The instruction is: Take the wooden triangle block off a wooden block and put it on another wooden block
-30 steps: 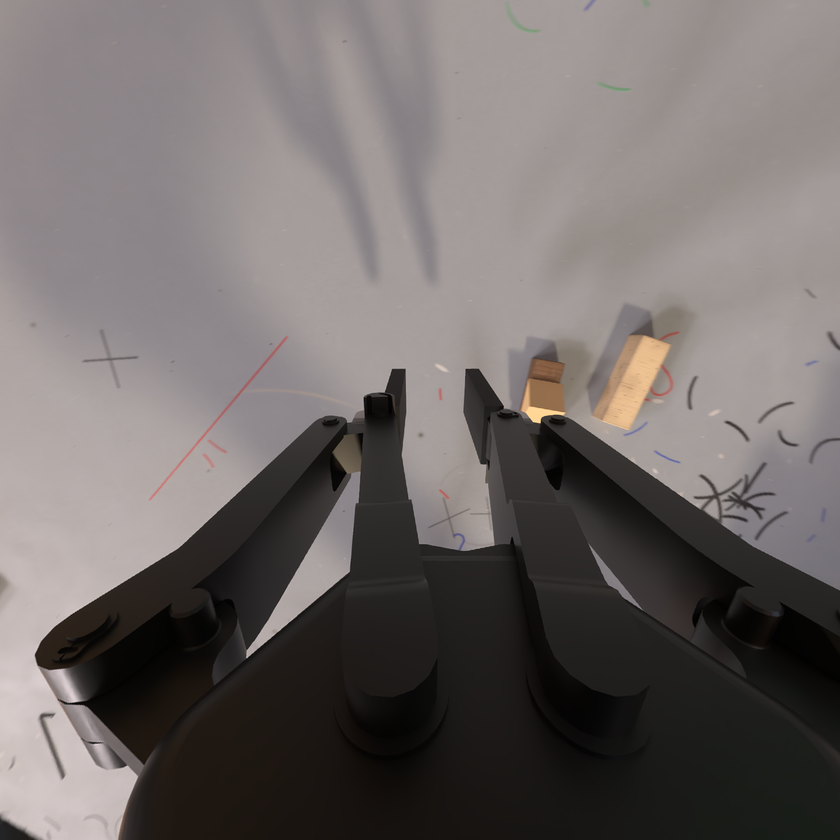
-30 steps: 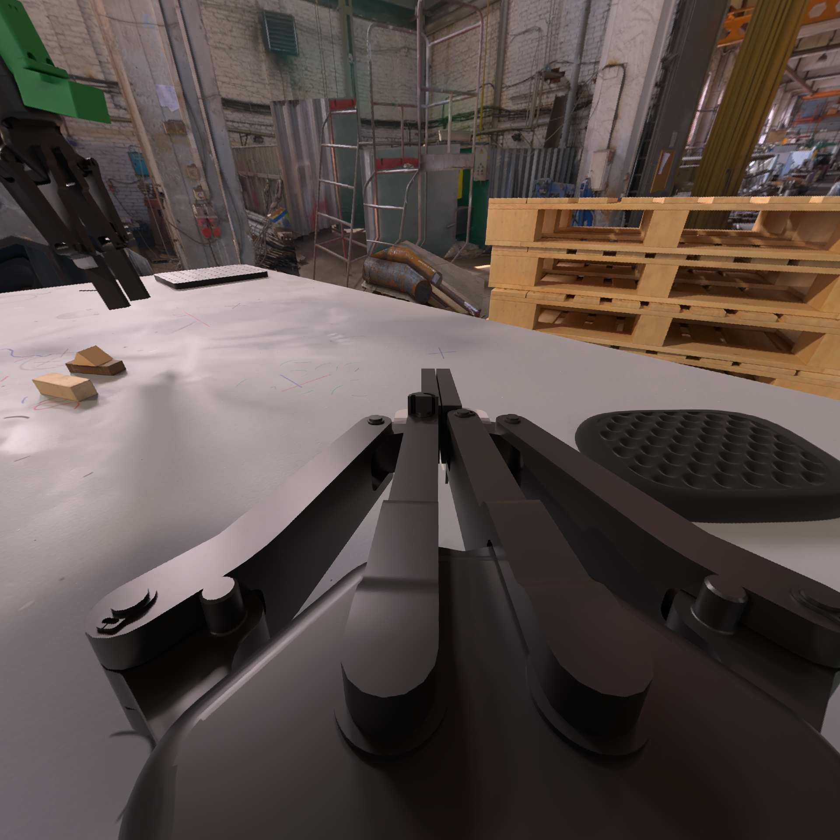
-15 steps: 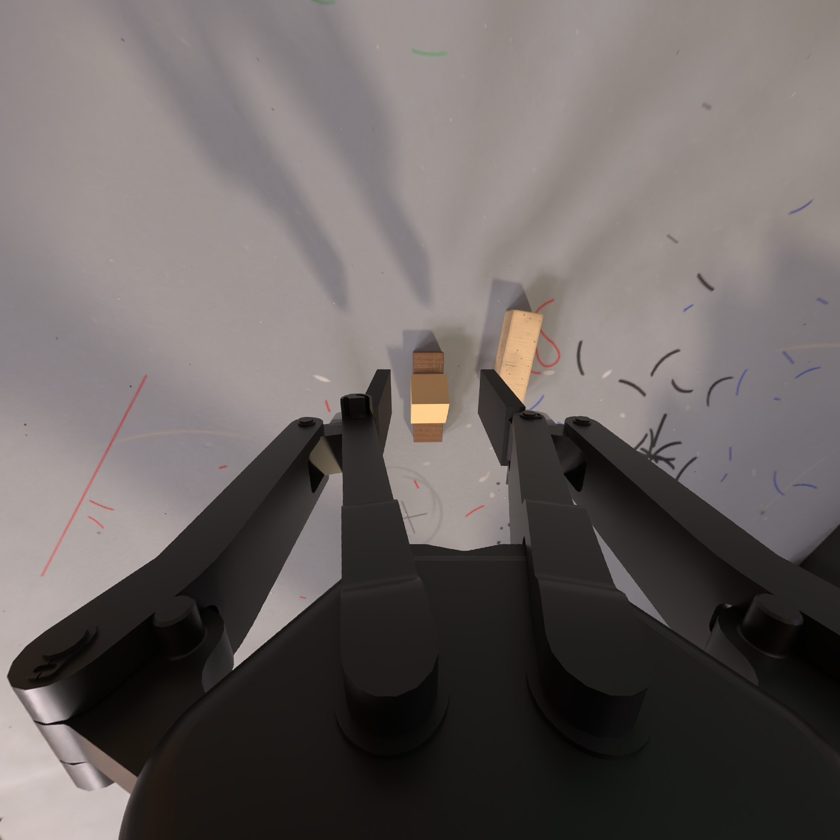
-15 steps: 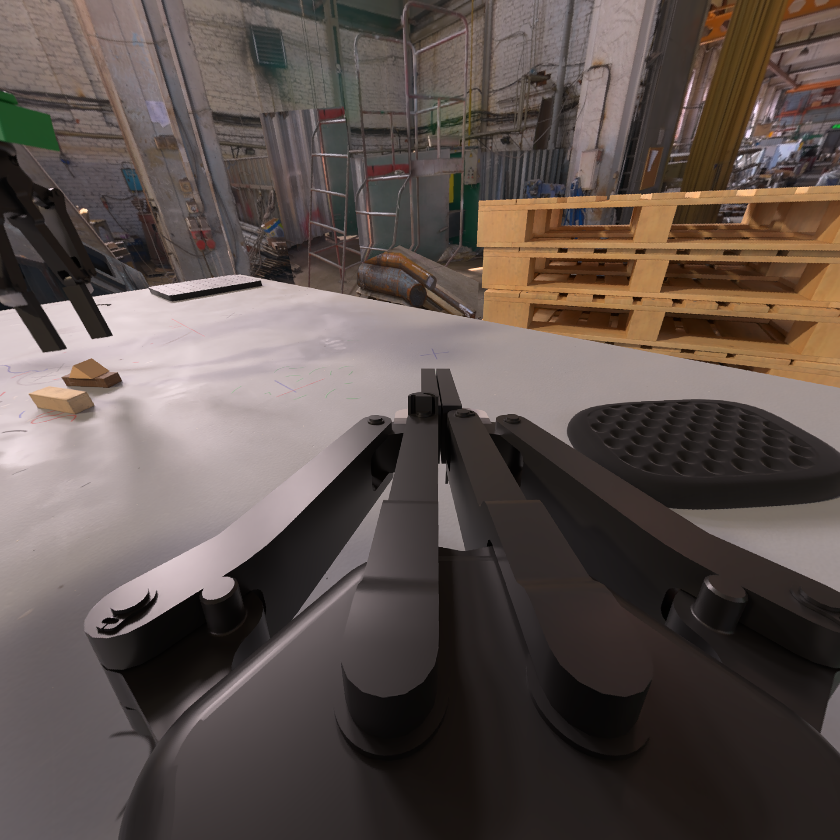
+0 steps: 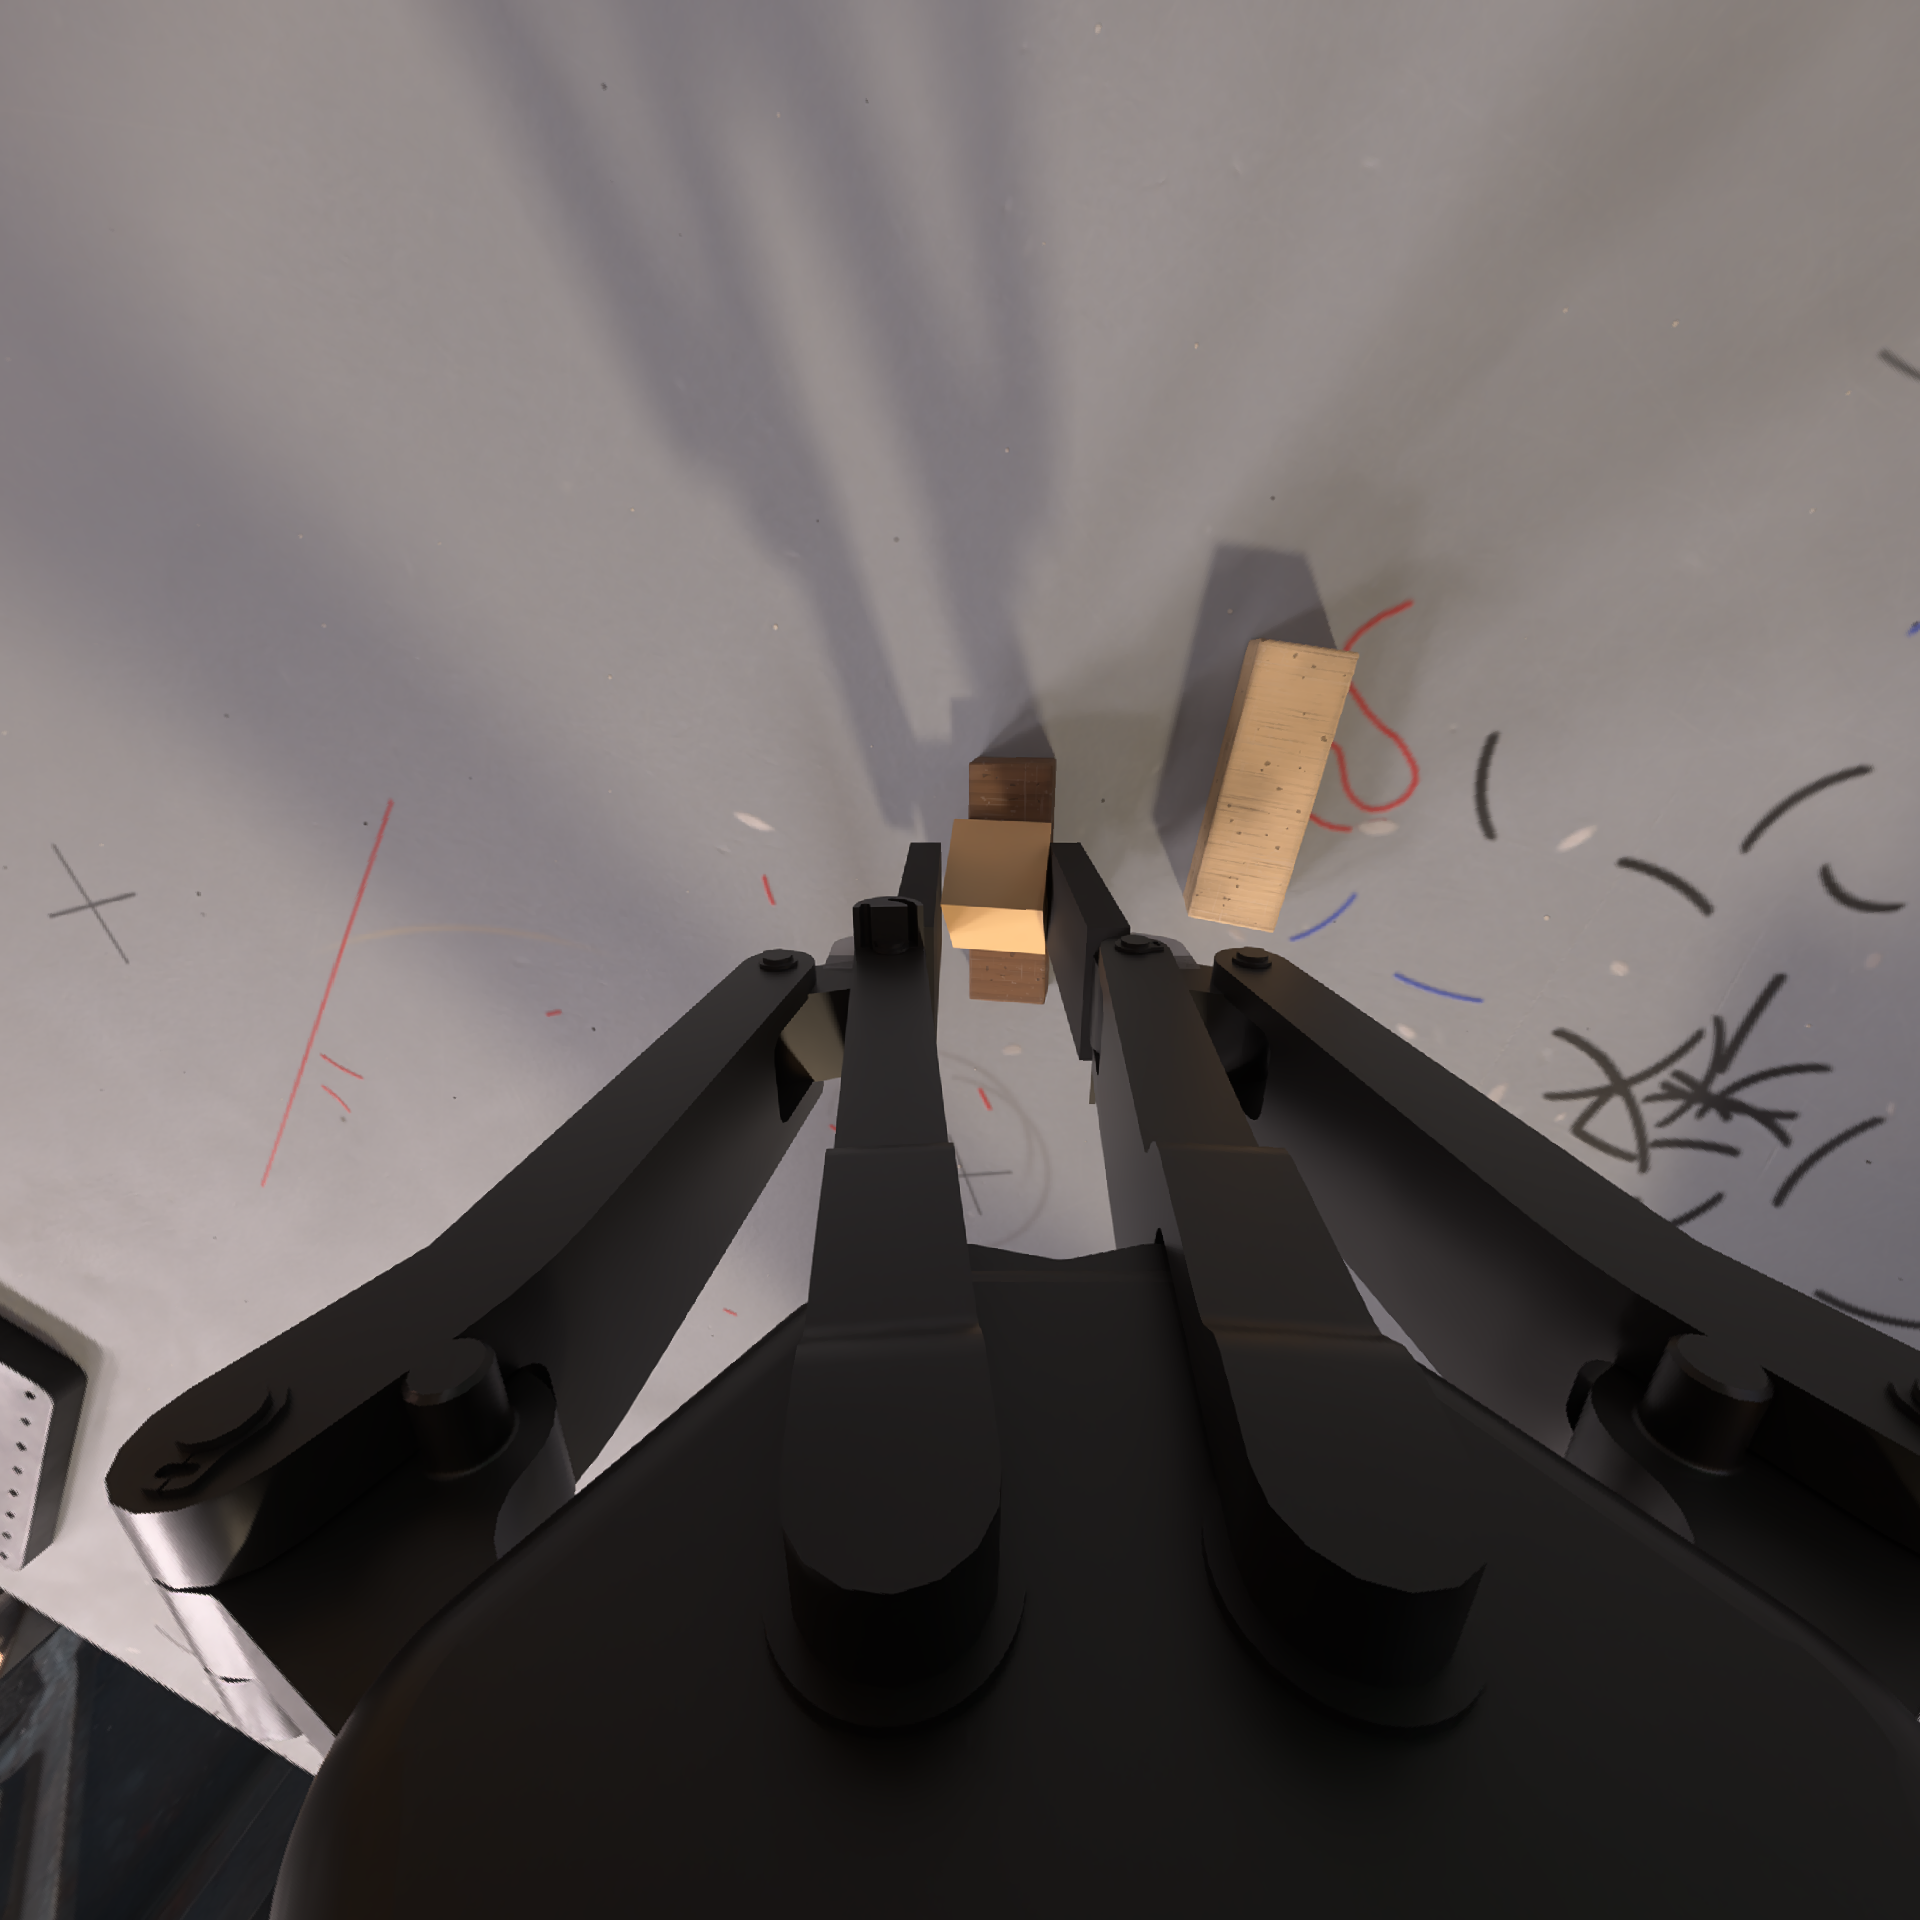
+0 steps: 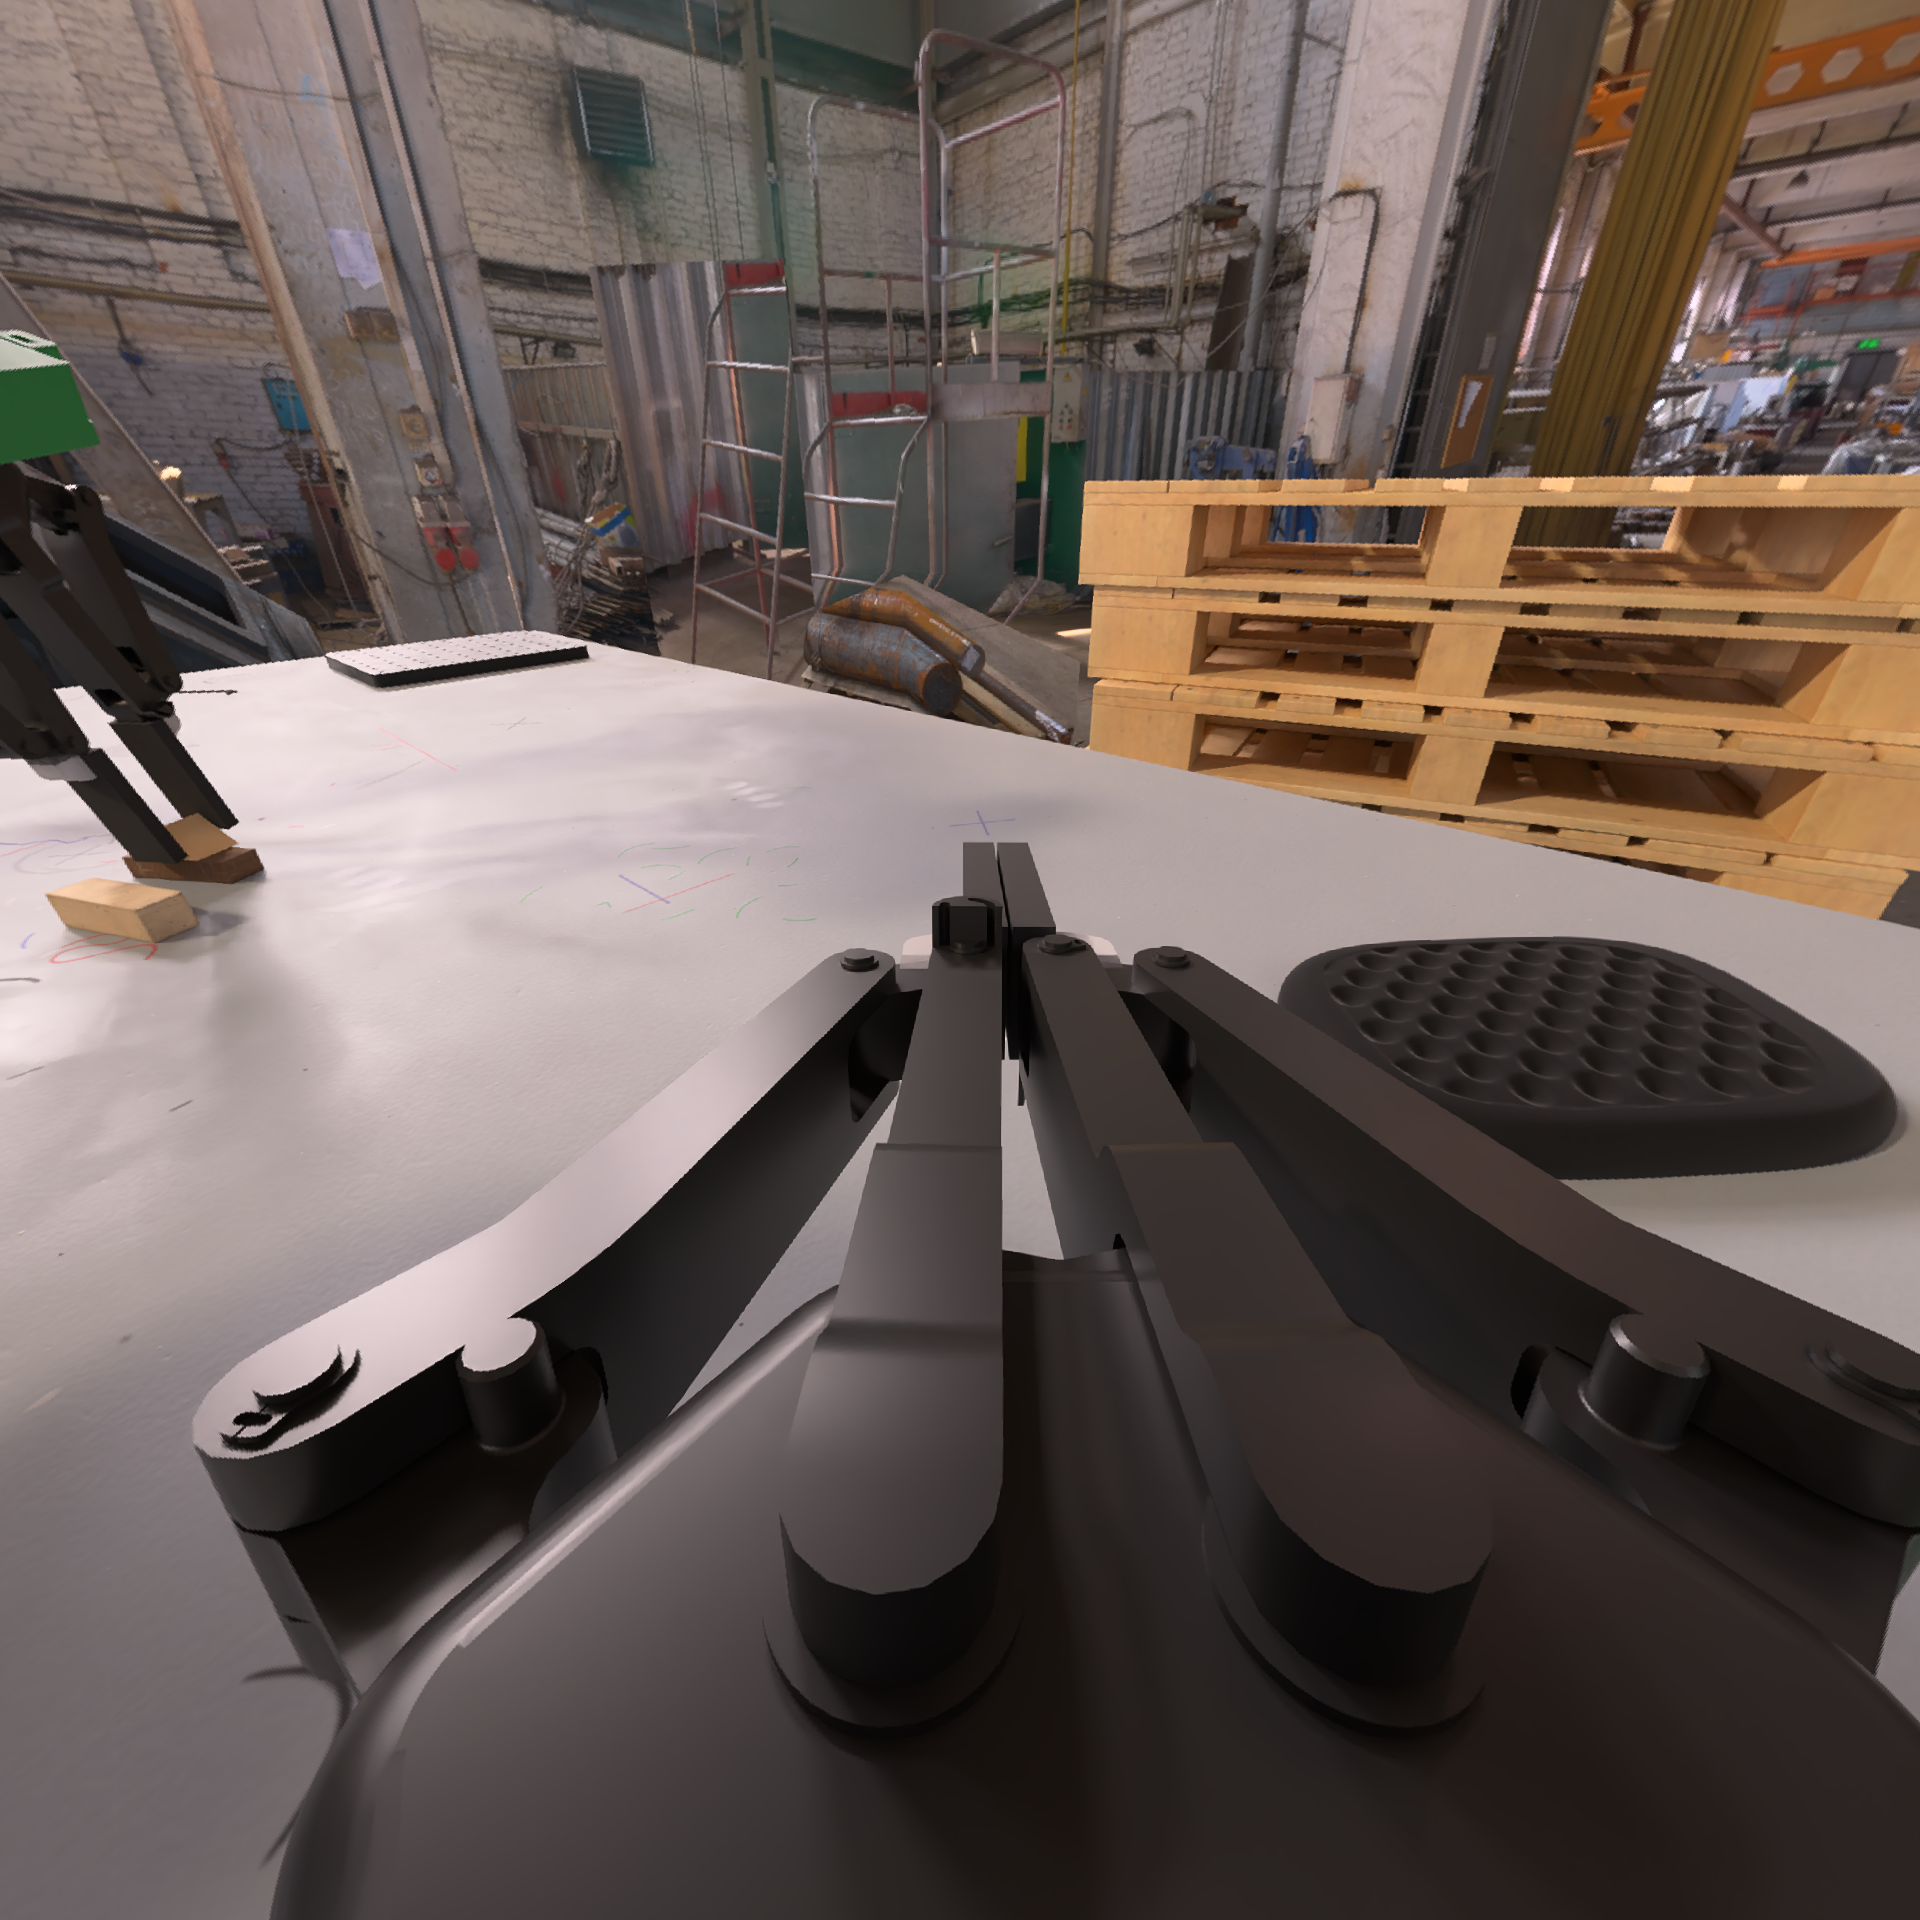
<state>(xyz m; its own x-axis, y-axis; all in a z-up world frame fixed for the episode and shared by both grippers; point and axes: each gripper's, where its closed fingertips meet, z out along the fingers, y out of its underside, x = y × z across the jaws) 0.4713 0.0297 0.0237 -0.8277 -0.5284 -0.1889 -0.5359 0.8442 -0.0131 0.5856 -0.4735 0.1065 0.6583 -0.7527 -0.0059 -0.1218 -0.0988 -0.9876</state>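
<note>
1. Left gripper point(image 5: 995, 904): it reaches down over the stack with one finger on each side of the wooden triangle block point(image 5: 995, 883). The fingers sit against or just beside the block's flanks; a firm clamp cannot be confirmed from either view.
2. Wooden triangle block: pale wood, resting on the dark wooden block point(image 5: 1011, 787), which shows beyond and below it. In the right wrist view the triangle point(image 6: 201, 833) is seen on the dark base point(image 6: 213, 864), not lifted.
3. Light wooden block point(image 5: 1270, 779): lies flat on the table point(image 5: 520, 520) just to the right of the stack, apart from it, top face bare. Judged to be the destination.
4. Right gripper point(image 6: 995, 883): fingers pressed together, holding nothing, well away from the blocks. A black dimpled pad point(image 6: 1579, 1049) lies beside it.
5. Step in hand, as judged: the grasp on the triangle, at or just short of closure.
6. Next move calls for: a secure squeeze on the flat flanks, a straight lift so the dark base is not dragged, then a short carry right and a level set-down on the light block.
</note>
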